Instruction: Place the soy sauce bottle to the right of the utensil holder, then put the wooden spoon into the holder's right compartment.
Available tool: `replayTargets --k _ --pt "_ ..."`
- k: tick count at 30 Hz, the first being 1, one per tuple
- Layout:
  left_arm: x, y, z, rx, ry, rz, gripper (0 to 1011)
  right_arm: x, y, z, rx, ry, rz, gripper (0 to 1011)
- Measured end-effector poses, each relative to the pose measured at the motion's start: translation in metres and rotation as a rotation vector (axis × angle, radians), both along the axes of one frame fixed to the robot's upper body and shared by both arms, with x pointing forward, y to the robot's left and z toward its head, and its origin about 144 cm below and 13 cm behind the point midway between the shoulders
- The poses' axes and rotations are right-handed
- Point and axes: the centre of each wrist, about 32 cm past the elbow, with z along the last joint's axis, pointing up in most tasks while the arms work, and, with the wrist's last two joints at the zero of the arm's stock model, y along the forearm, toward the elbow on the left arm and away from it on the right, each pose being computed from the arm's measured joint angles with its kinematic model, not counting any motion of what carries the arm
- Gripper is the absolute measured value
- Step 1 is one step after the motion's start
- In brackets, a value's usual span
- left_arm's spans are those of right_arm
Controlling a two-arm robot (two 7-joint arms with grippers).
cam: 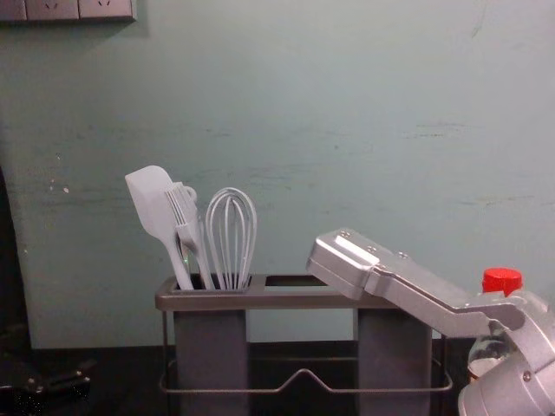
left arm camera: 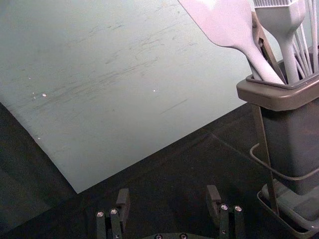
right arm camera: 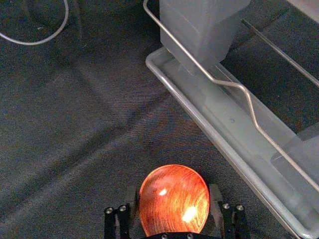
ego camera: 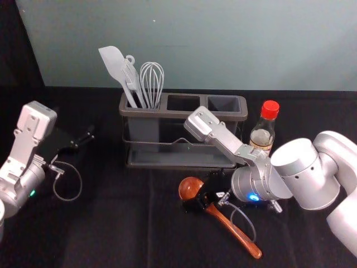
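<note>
My right gripper (ego camera: 196, 202) is low over the table at the wooden spoon (ego camera: 239, 237), around the part where bowl and handle meet. In the right wrist view, the open fingers of the right gripper (right arm camera: 173, 201) stand on either side of the spoon's bowl (right arm camera: 174, 191). The spoon lies in front of the utensil holder (ego camera: 181, 165), its handle slanting toward the front right. Upright just right of the holder stands the red-capped soy sauce bottle (ego camera: 261, 135). The holder's right compartment (ego camera: 225, 104) holds no utensil. My left gripper (ego camera: 88, 135) idles left of the holder; the left gripper (left arm camera: 168, 201) is open and empty.
A grey spatula (ego camera: 114, 64), a brush-like utensil and a whisk (ego camera: 152, 81) rise from the holder's left compartment. A wall (ego camera: 195, 44) stands behind the black-covered table (ego camera: 111, 223). The right forearm reaches across in front of the bottle.
</note>
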Motion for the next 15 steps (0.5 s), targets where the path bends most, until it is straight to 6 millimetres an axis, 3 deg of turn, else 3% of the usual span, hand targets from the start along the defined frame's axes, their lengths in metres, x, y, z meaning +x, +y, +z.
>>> replayTargets --k 5,15 --pt "0.0 0.0 0.0 0.0 0.0 0.0 1005 -0.0001 0.0 0.0001 0.0 0.0 0.0 839" --pt "0.0 0.0 0.0 0.0 0.0 0.0 1005 -0.0001 -0.0002 0.0002 0.0 0.001 -0.001 838"
